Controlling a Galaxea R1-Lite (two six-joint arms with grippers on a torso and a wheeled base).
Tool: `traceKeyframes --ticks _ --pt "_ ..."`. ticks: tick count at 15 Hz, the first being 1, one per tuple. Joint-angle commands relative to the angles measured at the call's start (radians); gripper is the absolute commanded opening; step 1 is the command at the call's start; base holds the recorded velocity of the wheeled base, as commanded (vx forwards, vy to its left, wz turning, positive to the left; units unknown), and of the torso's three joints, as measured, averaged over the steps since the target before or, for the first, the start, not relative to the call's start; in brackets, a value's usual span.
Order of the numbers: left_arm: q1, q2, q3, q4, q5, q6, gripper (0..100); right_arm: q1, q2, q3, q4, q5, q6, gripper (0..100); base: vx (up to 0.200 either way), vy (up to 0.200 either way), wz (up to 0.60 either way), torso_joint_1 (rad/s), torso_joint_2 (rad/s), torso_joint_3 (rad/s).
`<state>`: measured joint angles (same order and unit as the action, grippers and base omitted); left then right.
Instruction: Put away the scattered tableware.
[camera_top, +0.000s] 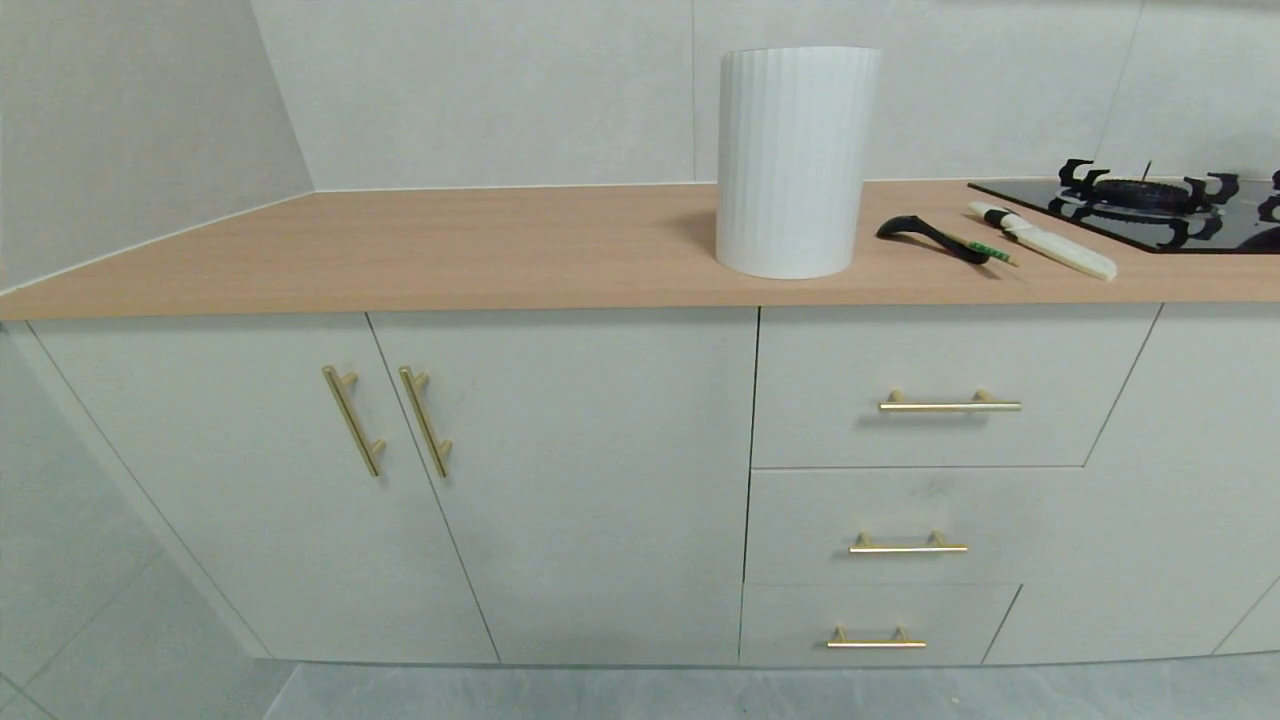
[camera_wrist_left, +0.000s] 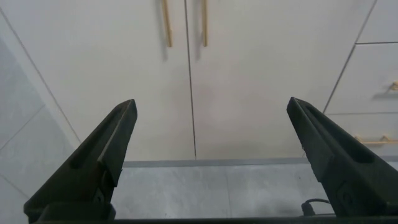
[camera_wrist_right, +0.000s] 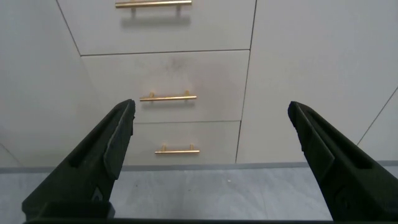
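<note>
On the wooden countertop (camera_top: 450, 250) stands a tall white ribbed holder (camera_top: 795, 160). To its right lie a black ladle (camera_top: 930, 238), a thin green utensil (camera_top: 992, 252) and a white knife (camera_top: 1045, 242), close together. My left gripper (camera_wrist_left: 211, 112) hangs low in front of the cabinet doors (camera_wrist_left: 186, 81), open with nothing between its fingers. My right gripper (camera_wrist_right: 211, 112) hangs low in front of the drawers (camera_wrist_right: 168, 87), also open and holding nothing.
A black gas hob (camera_top: 1150, 205) sits at the counter's right end. Below the counter are two doors with gold handles (camera_top: 385, 420) and three drawers with gold handles (camera_top: 950, 405). Grey tiled floor (camera_top: 600, 695) lies in front.
</note>
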<state>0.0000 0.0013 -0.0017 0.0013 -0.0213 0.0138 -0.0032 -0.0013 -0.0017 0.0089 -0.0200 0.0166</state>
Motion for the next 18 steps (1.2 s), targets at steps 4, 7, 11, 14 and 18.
traceKeyframes --ticks 4,7,11,14,18 --pt "0.0 0.0 0.0 0.0 0.0 0.0 100 0.0 0.001 0.0 0.0 -0.001 -0.006 100 0.0 0.0 0.0 0.0 0.0 0.0" --pt "0.0 0.0 0.0 0.0 0.0 0.0 100 0.005 0.03 -0.176 -0.012 0.066 0.042 100 0.0 0.0 0.0 0.0 0.0 0.0" --pt "0.0 0.0 0.0 0.0 0.0 0.0 100 0.011 0.259 -0.185 -0.009 0.169 0.039 100 0.0 0.0 0.0 0.0 0.0 0.0" --pt "0.0 0.0 0.0 0.0 0.0 0.0 100 0.035 0.497 -0.224 -0.015 0.264 0.032 100 0.0 0.0 0.0 0.0 0.0 0.0" --pt "0.0 0.0 0.0 0.0 0.0 0.0 100 0.042 0.885 -0.379 -0.018 0.241 0.011 100 0.0 0.0 0.0 0.0 0.0 0.0"
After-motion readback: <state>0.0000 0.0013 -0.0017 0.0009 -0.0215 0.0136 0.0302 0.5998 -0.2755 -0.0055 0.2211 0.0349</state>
